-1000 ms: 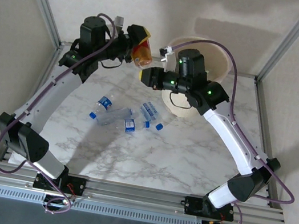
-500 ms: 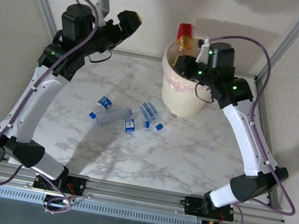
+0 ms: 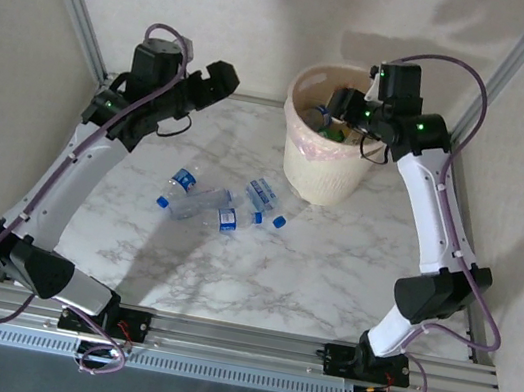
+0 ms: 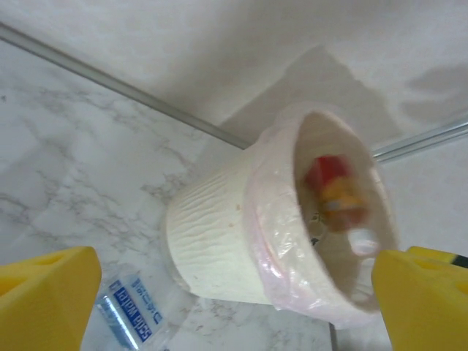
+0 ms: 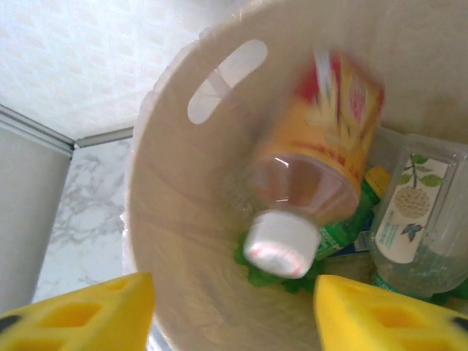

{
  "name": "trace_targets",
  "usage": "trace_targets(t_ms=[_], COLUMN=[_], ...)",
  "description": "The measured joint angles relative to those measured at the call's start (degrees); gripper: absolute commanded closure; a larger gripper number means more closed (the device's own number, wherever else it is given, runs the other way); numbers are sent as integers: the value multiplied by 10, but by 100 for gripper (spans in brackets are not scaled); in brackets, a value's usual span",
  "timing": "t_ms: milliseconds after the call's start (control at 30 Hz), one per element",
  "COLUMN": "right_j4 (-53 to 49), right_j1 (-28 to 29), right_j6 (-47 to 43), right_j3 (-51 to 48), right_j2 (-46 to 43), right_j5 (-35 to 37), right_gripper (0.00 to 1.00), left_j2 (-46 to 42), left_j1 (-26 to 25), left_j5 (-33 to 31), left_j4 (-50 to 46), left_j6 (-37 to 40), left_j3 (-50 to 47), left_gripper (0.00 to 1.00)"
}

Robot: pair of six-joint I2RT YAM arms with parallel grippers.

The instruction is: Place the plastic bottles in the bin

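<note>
The left claw (image 3: 220, 78) hangs over the far left of the marble worktop (image 3: 330, 269). Its yellow fingers (image 4: 45, 298) are spread wide with nothing between them (both tips are cut off by the bottom corners of the left wrist view).

On its near side a small cluster of plastic bottles (image 3: 225, 205) lies on the worktop. They are clear with blue caps and labels, and they overlap, so their number is hard to make out. One blue-labelled bottle (image 4: 130, 320) is cut off at the lower edge of the left wrist view, just beside the foot of the bin.

The bin (image 3: 298, 162) stands upright at the far side, near the cluster but apart from it, with a pinkish liner (image 4: 274, 241) folded over its rim. Inside, an orange-and-red bottle (image 5: 322, 168) with a white cap is smeared by blur, and I cannot tell whether it is resting or in the air. Next to it lies a leaf-labelled clear bottle (image 5: 413, 219), with green ones half hidden underneath.

The right claw (image 3: 344, 102) is over the bin's mouth, its fingers parted and gripping nothing.
</note>
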Motion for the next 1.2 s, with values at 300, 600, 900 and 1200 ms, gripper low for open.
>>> trace_targets(t_ms=[300,600,900,1200], right_j4=[5,57,105,138], right_j1=[4,131,263,294], right_j6=[-23,-80,-107,-113], right_j3=[-1,-111,-273,-445], right_j2=[-12,-125,-194,-177], right_j5=[0,39,96,151], right_gripper=[28,24,31,36], left_j2=[22,66,83,75], left_j1=[0,-1,-4,-4], left_j5=[-11,-3,-9,-24], left_j4=[1,20,18,17], left_j6=[1,-21,-45,-49], left_j3=[-7,-45,-55,-64], left_gripper=[8,13,13,12])
